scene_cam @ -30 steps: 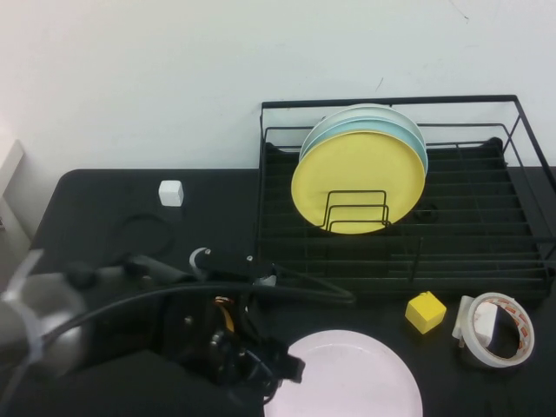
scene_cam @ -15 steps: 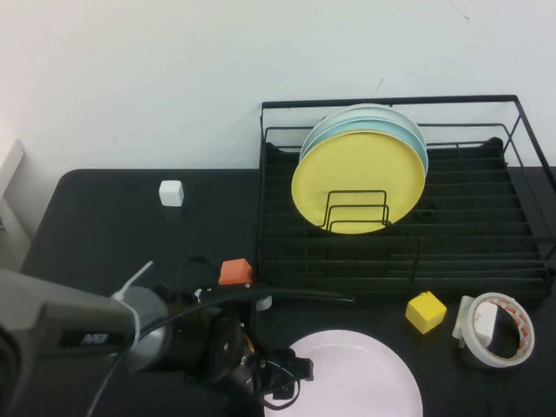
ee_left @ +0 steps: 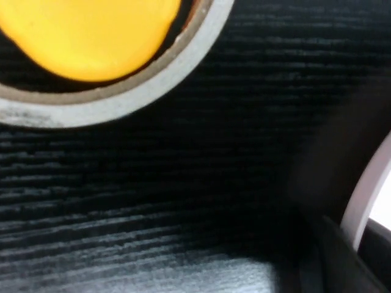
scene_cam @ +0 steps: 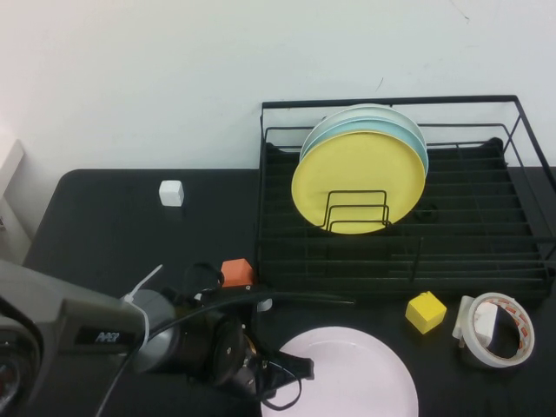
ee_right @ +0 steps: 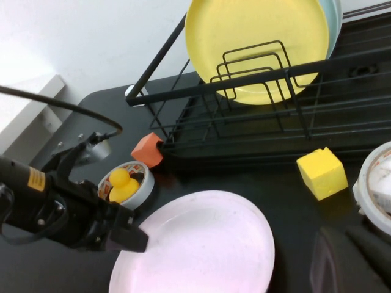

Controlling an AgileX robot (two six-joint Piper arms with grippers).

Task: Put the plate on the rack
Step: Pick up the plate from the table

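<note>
The pale pink plate lies flat on the black table at the front, in front of the rack. It also shows in the right wrist view. My left gripper is low at the plate's left rim. In the left wrist view the rim runs between the two jaws, which look shut on it. My right gripper hovers over the table right of the plate, near the tape roll, outside the high view.
A yellow plate and light blue plates stand in the rack. An orange cube, a white cube, a yellow cube and a tape roll lie around. A small roll holding a yellow duck sits by the left arm.
My left arm has swung in and lowered, uncovering the orange cube. Its gripper has closed in on the plate's left rim, and the plate has shifted slightly left.
</note>
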